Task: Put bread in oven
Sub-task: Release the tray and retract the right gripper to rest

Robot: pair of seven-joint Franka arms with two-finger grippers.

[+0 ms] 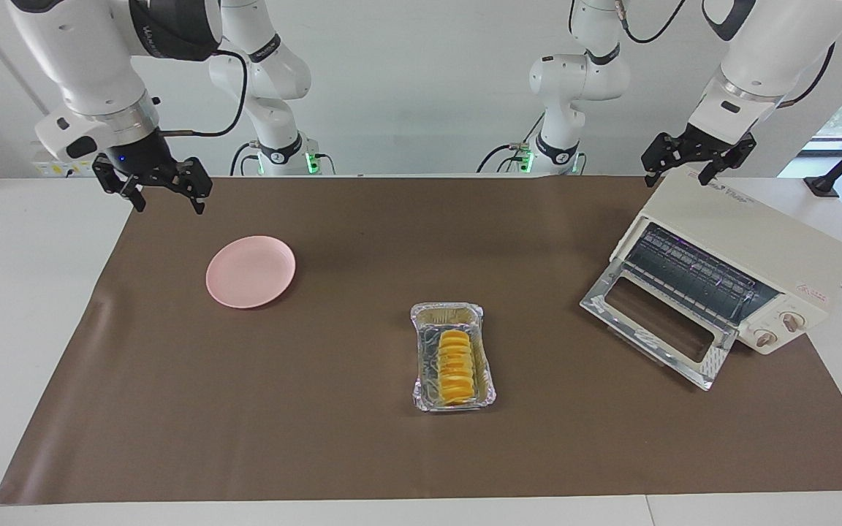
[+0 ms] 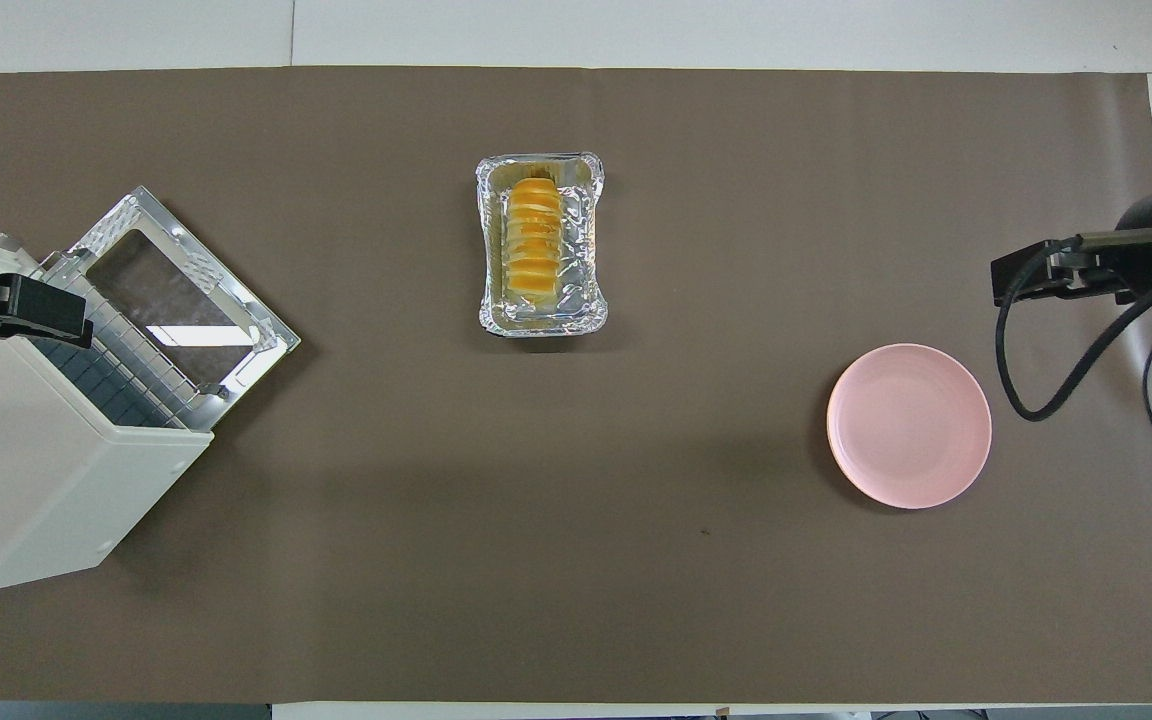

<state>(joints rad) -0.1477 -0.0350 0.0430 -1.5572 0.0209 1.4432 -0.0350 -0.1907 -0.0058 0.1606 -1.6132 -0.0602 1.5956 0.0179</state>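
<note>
A yellow-orange ridged bread (image 1: 454, 367) lies inside a foil tray (image 1: 487, 359) at the centre of the brown-covered table (image 1: 319, 438). From the tray in the facing view, the cream oven (image 1: 750, 252) sits at two o'clock, toward the left arm's end, its glass door (image 1: 655, 325) dropped open.

The left end effector (image 1: 695, 157) hangs over the oven's top; the right end effector (image 1: 154, 186) hangs near a pink plate (image 1: 251, 271). Both look released, holding nothing.

Risks: the tray's thin walls may block the fingers or lift along with the loaf; the open door could catch an approaching arm.

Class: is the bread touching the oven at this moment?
Apart. The facing view shows the bread lying in the foil tray, with bare brown mat between it and the oven.
</note>
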